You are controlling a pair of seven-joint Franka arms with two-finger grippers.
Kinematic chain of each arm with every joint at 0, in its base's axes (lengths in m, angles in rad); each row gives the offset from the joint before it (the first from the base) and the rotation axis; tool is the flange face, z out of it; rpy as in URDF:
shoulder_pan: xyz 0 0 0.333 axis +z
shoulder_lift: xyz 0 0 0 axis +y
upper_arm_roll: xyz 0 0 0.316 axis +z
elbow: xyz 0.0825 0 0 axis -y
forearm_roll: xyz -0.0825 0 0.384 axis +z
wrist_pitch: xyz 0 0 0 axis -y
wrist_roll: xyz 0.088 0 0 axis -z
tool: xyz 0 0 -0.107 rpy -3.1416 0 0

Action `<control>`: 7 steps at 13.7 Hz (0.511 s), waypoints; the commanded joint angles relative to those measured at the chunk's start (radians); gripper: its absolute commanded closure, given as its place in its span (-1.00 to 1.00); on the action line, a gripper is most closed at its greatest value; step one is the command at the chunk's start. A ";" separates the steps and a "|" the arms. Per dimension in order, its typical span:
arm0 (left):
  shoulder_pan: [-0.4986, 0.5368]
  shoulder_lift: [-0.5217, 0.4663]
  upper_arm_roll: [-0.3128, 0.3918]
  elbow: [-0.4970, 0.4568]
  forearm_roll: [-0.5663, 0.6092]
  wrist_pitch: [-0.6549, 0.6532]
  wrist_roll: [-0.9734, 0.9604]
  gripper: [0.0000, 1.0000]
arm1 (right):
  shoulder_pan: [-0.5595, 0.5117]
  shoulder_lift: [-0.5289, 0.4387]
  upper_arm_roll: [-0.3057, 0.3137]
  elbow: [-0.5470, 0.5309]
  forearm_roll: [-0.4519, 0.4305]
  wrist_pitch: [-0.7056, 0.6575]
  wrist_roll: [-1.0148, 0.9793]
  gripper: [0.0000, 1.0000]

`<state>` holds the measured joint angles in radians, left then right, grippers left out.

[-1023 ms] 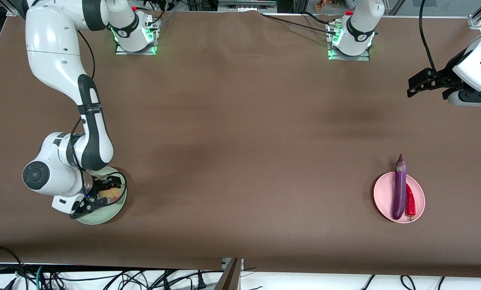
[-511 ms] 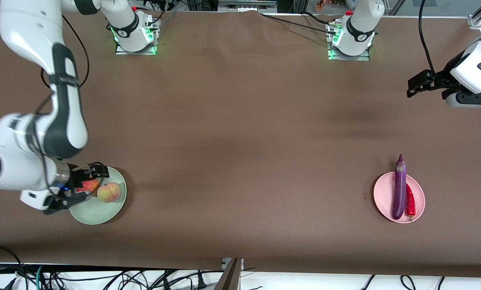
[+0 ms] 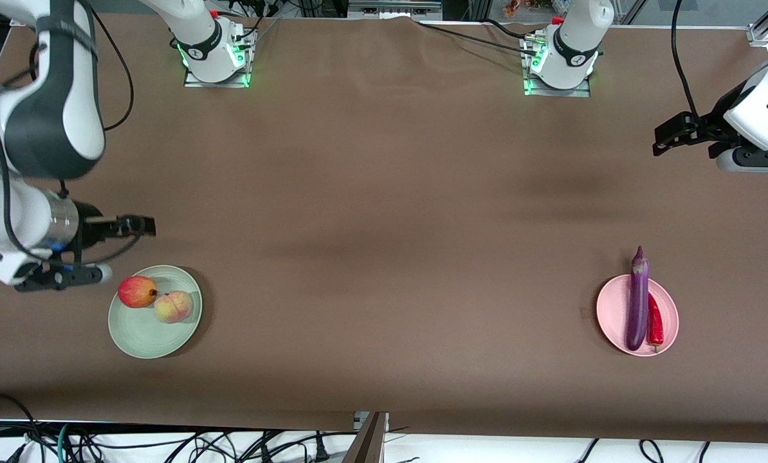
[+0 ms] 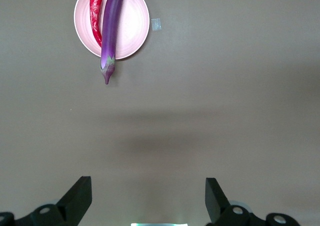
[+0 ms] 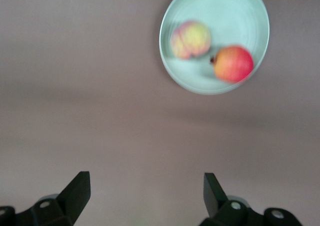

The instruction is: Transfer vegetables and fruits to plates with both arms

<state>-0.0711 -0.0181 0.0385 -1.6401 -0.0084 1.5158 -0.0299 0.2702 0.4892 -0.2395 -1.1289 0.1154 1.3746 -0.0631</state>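
A pale green plate (image 3: 146,337) lies at the right arm's end of the table and holds a red apple-like fruit (image 3: 136,291) and a peach (image 3: 173,306), which touch each other. My right gripper (image 3: 141,226) hangs open and empty in the air beside that plate. Its wrist view shows the green plate (image 5: 225,10), the peach (image 5: 191,39) and the red fruit (image 5: 232,64), far from the right gripper (image 5: 146,191). A pink plate (image 3: 612,315) carries a purple eggplant (image 3: 638,302) and a red chili (image 3: 655,328). My left gripper (image 3: 664,138) waits open, high above bare cloth. In its wrist view the pink plate (image 4: 132,25), eggplant (image 4: 111,25) and chili (image 4: 95,15) lie well away from the left gripper (image 4: 148,196).
Brown cloth covers the table (image 3: 384,225). Both arm bases (image 3: 213,58) (image 3: 561,64) stand along the edge farthest from the front camera. A small pale mark (image 4: 156,24) sits on the cloth beside the pink plate. Cables hang along the edge nearest the front camera.
My right gripper has risen off the green plate and pulled back, open, leaving the red fruit and peach on it. The left arm has barely moved.
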 commanded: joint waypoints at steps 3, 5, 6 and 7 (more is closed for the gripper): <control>0.005 -0.011 0.000 -0.007 0.019 -0.009 0.019 -1.00 | -0.101 -0.345 0.091 -0.399 -0.023 0.040 0.016 -1.00; 0.005 -0.011 0.000 -0.007 0.019 -0.009 0.018 -1.00 | -0.131 -0.383 0.117 -0.399 -0.072 0.037 0.017 -1.00; 0.005 -0.010 0.000 -0.006 0.019 -0.009 0.018 -1.00 | -0.138 -0.411 0.118 -0.399 -0.120 0.044 0.019 -1.00; 0.005 -0.010 0.000 -0.006 0.019 -0.009 0.016 -1.00 | -0.146 -0.437 0.118 -0.400 -0.144 0.056 0.017 -1.00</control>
<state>-0.0680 -0.0180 0.0388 -1.6414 -0.0083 1.5133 -0.0299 0.1517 0.1299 -0.1513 -1.4753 0.0209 1.3928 -0.0513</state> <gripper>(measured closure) 0.000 0.000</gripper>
